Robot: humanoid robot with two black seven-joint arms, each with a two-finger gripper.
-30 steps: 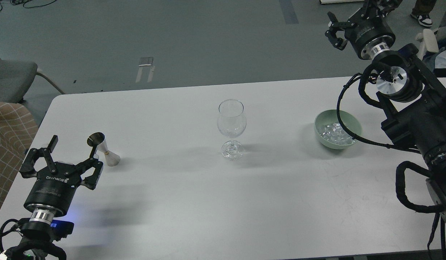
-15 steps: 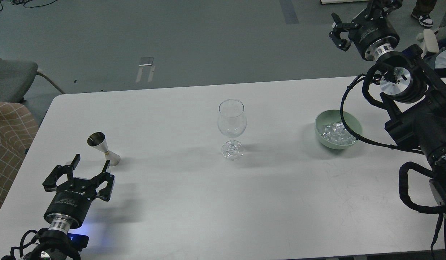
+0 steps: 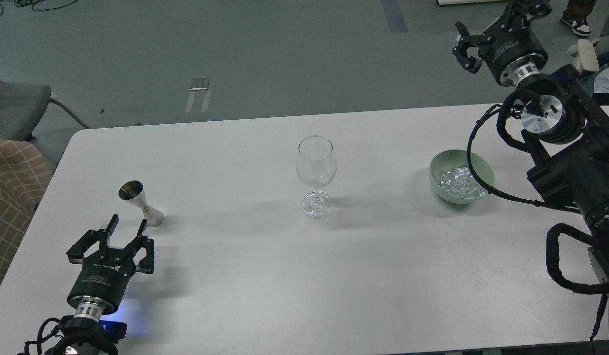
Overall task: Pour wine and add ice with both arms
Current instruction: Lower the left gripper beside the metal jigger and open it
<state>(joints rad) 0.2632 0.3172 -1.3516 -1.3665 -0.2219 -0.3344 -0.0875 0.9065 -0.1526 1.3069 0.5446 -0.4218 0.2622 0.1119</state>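
Glass [image 3: 316, 176] upright and empty mid-table [image 3: 265, 276]; right of it, well apart, green bowl [image 3: 461, 176] with the ice [image 3: 457, 180] heaped inside. Left of the glass, also well apart, steel jigger [image 3: 140, 203] standing upright, and just nearer than the jigger the left gripper [image 3: 127, 229], fingers spread, clasping nothing. Far right of the glass and past the table's back edge, right gripper [image 3: 491, 20] raised over the floor, fingers apart, also bare.
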